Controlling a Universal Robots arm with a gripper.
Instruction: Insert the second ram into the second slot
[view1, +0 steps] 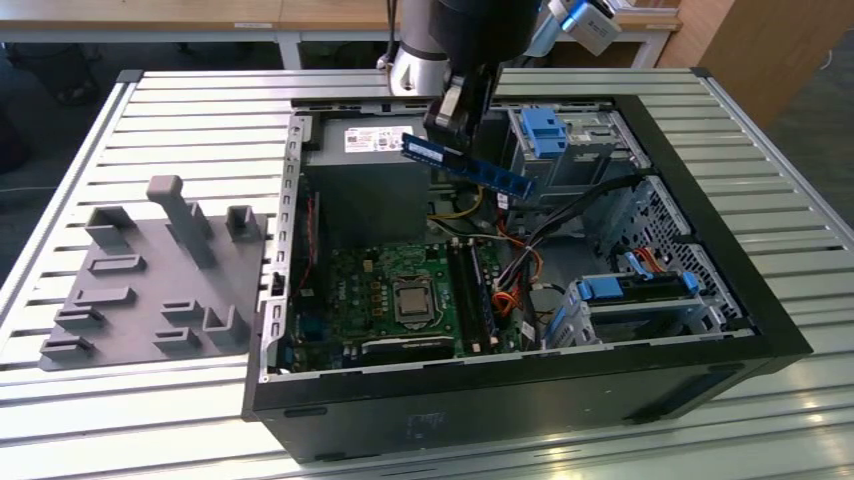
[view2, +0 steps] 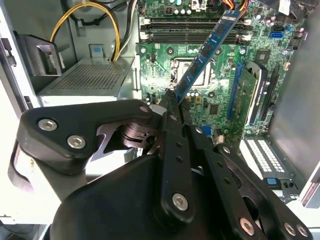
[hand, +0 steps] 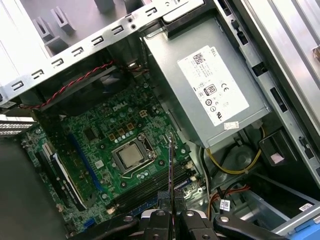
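My gripper (view1: 449, 122) is shut near the middle of the second ram (view1: 470, 166), a thin blue stick with a white label. It hangs tilted above the open computer case, over the power supply's edge. In the second wrist view the ram (view2: 205, 50) slants away from my fingers (view2: 172, 117) over the green motherboard (view2: 250, 60). The first wrist view shows the ram (hand: 170, 165) edge-on. The long dark memory slots (view1: 474, 290) (view2: 195, 30) (hand: 150, 187) lie beside the processor socket (view1: 407, 298), below the ram and apart from it. I cannot tell which one is the second slot.
The grey power supply (view1: 374, 150) (hand: 210, 85) fills the case's far corner. Blue drive-bay clips (view1: 547, 130) (view1: 641, 285) and loose cables (view1: 514, 270) crowd the exterior view's right side. A grey fixture plate (view1: 147, 280) lies outside the case on the slatted table.
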